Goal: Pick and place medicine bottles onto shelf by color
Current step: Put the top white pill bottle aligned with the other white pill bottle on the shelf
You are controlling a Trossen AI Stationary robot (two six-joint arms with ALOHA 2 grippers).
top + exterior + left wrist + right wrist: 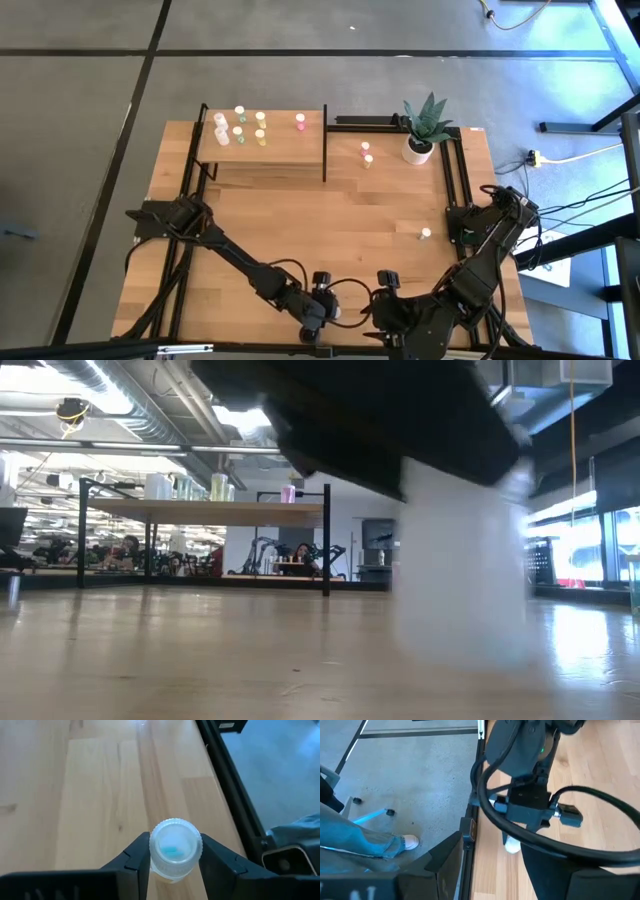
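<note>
Bottle [175, 851] upright between left gripper [175, 862] fingers, clamped both sides, white cap toward camera. Shelf [262, 148] well beyond, far table side. Right gripper [490, 865] beside, open, empty.

The bottle [175, 849] between the black fingers [135, 862] was translucent white with a white ribbed cap; shelf [262, 150] and table [330, 225] were light wood; the plant [428, 118] green, its pot [418, 150] white
</note>
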